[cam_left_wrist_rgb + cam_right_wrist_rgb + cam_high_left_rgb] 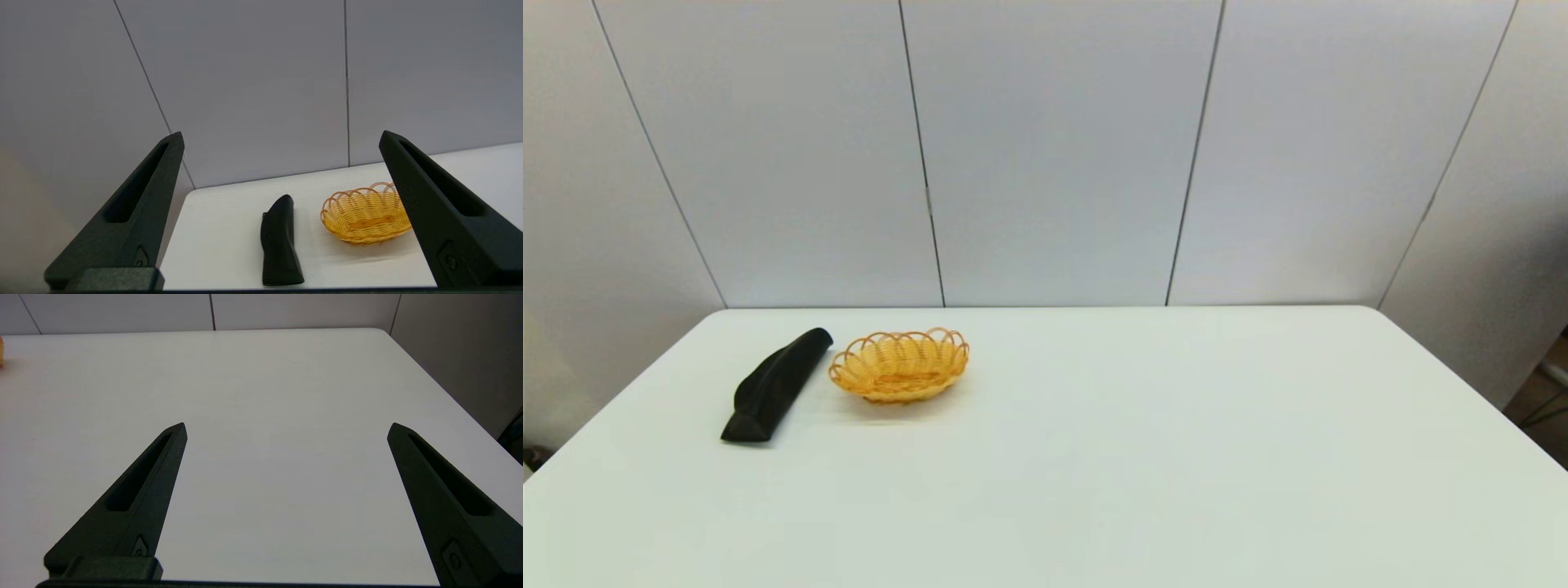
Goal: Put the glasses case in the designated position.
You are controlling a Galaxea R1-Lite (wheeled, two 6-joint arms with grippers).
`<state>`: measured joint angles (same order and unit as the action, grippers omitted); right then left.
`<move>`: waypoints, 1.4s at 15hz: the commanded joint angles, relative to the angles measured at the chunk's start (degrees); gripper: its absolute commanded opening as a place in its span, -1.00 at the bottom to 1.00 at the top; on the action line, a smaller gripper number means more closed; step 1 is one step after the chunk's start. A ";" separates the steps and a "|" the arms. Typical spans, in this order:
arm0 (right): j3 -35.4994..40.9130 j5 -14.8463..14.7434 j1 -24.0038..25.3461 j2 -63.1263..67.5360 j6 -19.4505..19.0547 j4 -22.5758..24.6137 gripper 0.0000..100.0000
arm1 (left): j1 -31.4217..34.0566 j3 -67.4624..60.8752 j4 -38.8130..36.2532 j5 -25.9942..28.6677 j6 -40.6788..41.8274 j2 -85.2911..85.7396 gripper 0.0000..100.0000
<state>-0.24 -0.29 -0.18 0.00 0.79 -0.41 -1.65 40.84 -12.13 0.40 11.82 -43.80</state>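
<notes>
White table [1143,457]: glasses case [776,385], basket [899,364]

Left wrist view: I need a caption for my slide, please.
Open left end effector hovers short of the glasses case, which lies beside a wicker basket on the white table.

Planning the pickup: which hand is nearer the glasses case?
Left. The left hand faces the glasses case lying beyond its open fingers; the right hand hovers over bare table, case out of view.
</notes>
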 commanded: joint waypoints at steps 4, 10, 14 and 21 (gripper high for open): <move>0.07 -0.06 0.01 0.00 0.00 -0.02 1.00 | -3.98 -16.23 -7.56 -2.60 -4.18 14.88 1.00; -0.02 -0.06 0.01 0.00 0.00 0.06 1.00 | -3.89 -23.35 -14.50 -3.04 -9.54 24.38 1.00; -0.02 0.03 0.01 0.00 0.00 -0.02 1.00 | -3.89 -25.72 -18.46 -4.27 -11.47 27.54 1.00; -0.02 -0.06 0.01 0.00 0.00 0.06 1.00 | -3.28 -26.34 -21.27 -7.52 -13.93 27.45 1.00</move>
<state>-0.24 -0.33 -0.18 0.00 0.79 -0.40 -5.53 14.28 -33.95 -7.22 -2.04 -16.07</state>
